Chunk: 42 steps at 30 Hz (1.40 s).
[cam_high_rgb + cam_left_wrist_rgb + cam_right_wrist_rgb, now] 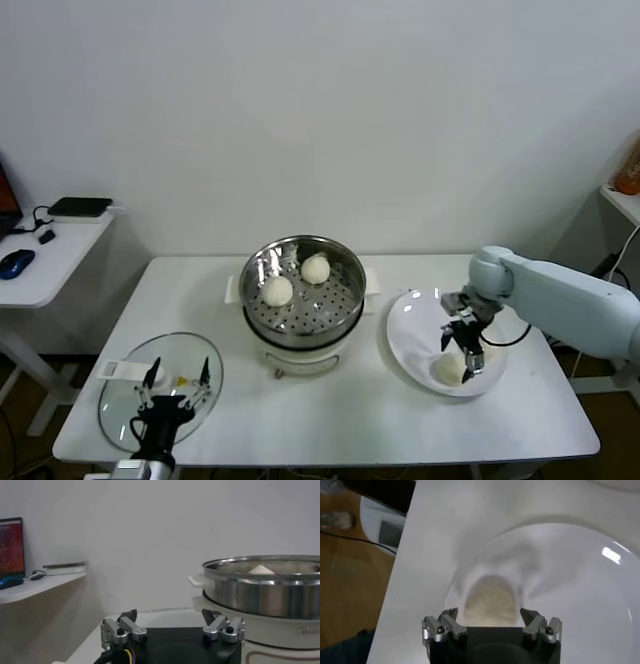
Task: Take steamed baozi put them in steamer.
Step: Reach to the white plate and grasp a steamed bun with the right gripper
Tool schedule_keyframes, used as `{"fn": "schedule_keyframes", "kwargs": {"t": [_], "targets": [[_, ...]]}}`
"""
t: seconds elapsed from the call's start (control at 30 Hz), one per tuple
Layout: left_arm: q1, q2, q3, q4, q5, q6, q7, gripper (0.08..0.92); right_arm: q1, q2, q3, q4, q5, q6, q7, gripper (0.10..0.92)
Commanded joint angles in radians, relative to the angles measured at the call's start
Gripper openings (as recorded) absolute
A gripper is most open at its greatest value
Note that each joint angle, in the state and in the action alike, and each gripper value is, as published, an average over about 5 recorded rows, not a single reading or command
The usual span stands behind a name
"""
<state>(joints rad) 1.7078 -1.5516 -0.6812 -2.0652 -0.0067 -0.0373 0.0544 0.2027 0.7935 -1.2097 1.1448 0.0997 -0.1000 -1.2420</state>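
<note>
Head camera looks down on the worktop point(330, 410); wrist cameras sit close, sharing its steamer point(303, 290) and plate point(412, 335).

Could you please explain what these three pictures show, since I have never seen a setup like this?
This is a two-armed robot working at a white table. The wide picture comes from a camera on its head, looking down; the other two come from cameras on its wrists, each looking past its own gripper.

In the middle stands the steamer, a shiny perforated basket on a white pot, with two steamed baozi already inside. On the robot's right lies a white plate with one more baozi.

The right gripper is down over that bun with its jaws open on either side of it; the right wrist view shows the bun between the fingers, not yet gripped.

The left gripper waits, open and holding nothing, near a round glass lid on the robot's left.
</note>
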Motion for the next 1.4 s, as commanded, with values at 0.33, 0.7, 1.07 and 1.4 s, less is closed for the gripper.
{"fn": "schedule_keyframes", "kwargs": {"t": [0.33, 0.7, 1.07, 1.4], "targets": [[0.006, 0.001, -0.004, -0.001, -0.005, 0.000, 0.002, 0.823, -0.020, 0.015, 0.015, -0.017, -0.025, 0.007, -0.006, 0.823], [0.005, 0.001, -0.006, 0.001, -0.005, 0.000, 0.001, 0.823, -0.026, 0.016, 0.020, -0.017, -0.033, 0.009, -0.008, 0.737], [0.005, -0.001, -0.005, 0.003, -0.005, -0.002, 0.000, 0.823, -0.024, 0.009, 0.027, -0.012, -0.033, 0.010, -0.010, 0.690], [0.005, -0.001, -0.005, 0.002, -0.005, -0.003, -0.001, 0.823, 0.066, -0.006, 0.013, 0.024, 0.001, 0.020, -0.028, 0.662]]}}
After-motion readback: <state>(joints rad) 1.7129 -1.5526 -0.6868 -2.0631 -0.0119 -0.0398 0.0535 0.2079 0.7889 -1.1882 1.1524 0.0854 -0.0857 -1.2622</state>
